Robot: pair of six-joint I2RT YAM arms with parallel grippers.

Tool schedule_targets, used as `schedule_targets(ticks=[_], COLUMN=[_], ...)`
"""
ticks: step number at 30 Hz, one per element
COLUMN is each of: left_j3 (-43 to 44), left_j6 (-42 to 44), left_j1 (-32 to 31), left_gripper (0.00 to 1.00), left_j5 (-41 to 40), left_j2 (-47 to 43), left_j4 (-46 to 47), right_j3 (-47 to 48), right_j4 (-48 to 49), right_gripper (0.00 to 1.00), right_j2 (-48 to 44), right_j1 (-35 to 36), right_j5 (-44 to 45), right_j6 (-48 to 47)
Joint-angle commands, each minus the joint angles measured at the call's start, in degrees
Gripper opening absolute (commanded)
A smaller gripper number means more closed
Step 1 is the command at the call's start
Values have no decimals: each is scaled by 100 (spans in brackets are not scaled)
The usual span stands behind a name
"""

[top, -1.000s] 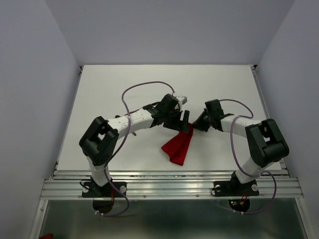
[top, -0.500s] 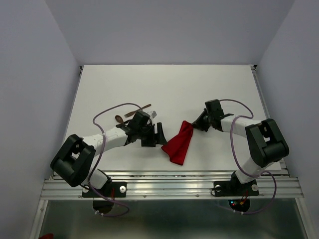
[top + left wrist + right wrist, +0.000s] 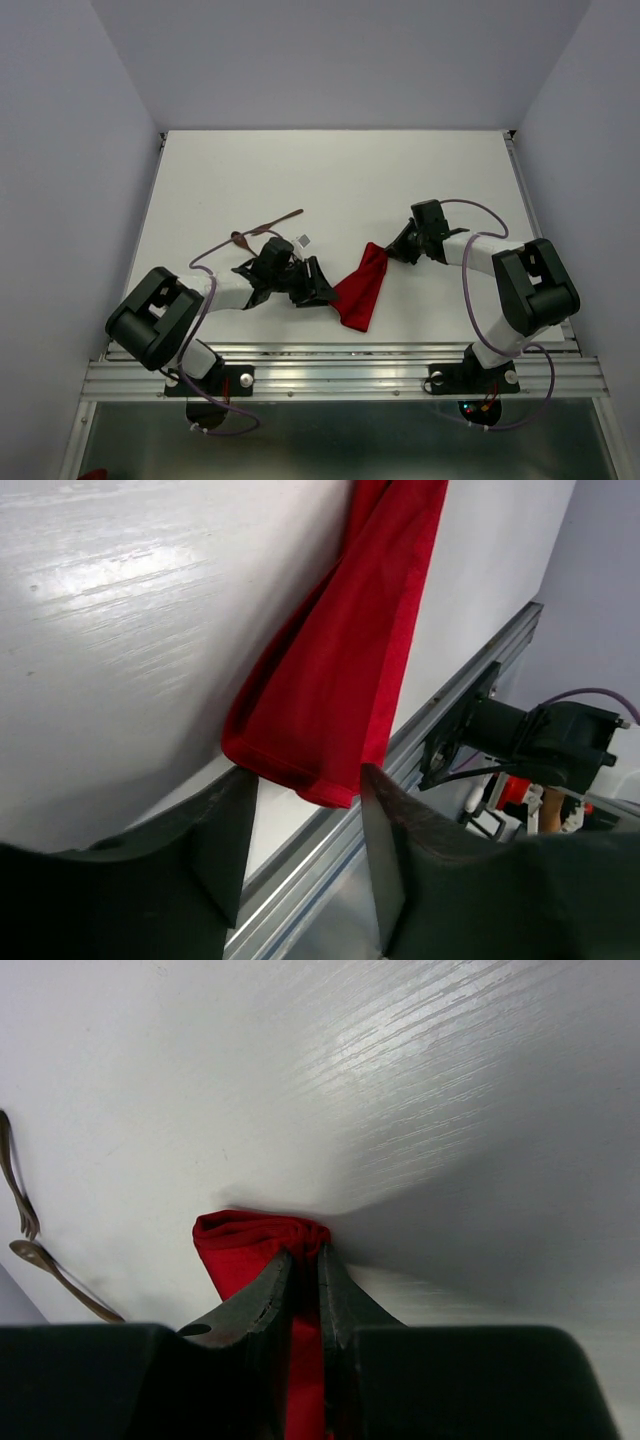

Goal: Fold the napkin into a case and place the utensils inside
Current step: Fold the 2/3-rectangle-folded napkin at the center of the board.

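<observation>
Right wrist view: right gripper [image 3: 305,1257] was pinched shut on the red napkin [image 3: 245,1240] (bunched far end); left gripper [image 3: 307,780] gaped open by its near end; utensils [image 3: 270,224] lay well left on the table [image 3: 330,170].

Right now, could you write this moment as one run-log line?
left gripper: open, at near end of napkin | right gripper: shut on napkin, far end | utensils: on table, outside napkin

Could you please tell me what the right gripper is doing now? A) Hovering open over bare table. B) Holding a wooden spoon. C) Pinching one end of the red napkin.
C: the right wrist view shows the right gripper closed on the bunched end of the napkin.
</observation>
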Motion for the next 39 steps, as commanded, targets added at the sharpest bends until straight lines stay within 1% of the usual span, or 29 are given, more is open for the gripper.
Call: schedule_targets(ticks=[1, 3, 4, 5, 6, 7, 9, 10, 12, 16, 23, 28, 29, 30, 31, 34, 37, 39], left_j3=[42, 121, 200, 244, 392, 481, 674, 823, 938, 1271, 1553, 1659, 1729, 1773, 1834, 2133, 2230, 2318], left_j6=[-143, -90, -38, 15, 172, 278, 515, 743, 929, 1342, 1773, 2036, 2194, 2291, 2388, 2687, 2801, 2819], left_j1=[-14, -6, -14, -6, -23, -41, -102, -128, -190, -514, -1156, -1596, -1675, -1832, -1921, -2184, -2273, -2273], left_gripper=[46, 35, 21, 14, 5, 0, 0, 0, 0, 0, 0, 1, 5, 12, 30, 64, 70, 70], left_j5=[128, 93, 66, 40, -56, -135, -267, -277, -285, -154, -13, -74, -109, -249, -346, -706, -830, -901], left_j2=[-102, -119, -111, -128, -163, -198, -260, -330, -435, -542, -182, 170, 301, 372, 434, 557, 338, -48], left_j4=[581, 537, 467, 405, 135, -42, -550, -649, -816, -1150, -1379, -1572, -1755, -1870, -2193, -2695, -2829, -2900], right_j3=[1, 18, 18, 18, 44, 62, 88, 106, 124, 150, 141, 106, 106, 106, 124, 167, 194, 203], right_j4=[-429, -474, -491, -491, -500, -517, -526, -552, -579, -658, -720, -711, -720, -720, -720, -720, -755, -781], right_gripper=[1, 1, 1, 1, 1, 1, 1, 1, 1, 1, 1, 1, 1, 1, 1, 1, 1, 1], right_j2=[-20, -46, -46, -46, -29, -20, -11, -2, -11, -46, -55, -37, -29, -29, -20, 24, 59, 51], right_j1=[13, 13, 13, 13, 13, 13, 13, 13, 13, 13, 13, 13, 13, 13, 13, 13, 13, 13], right_j5=[350, 367, 359, 359, 332, 332, 332, 323, 332, 402, 402, 429, 429, 438, 438, 446, 473, 508], right_j6=[-156, -164, -156, -164, -147, -147, -138, -138, -138, -138, -94, -85, -94, -112, -120, -173, -234, -252])
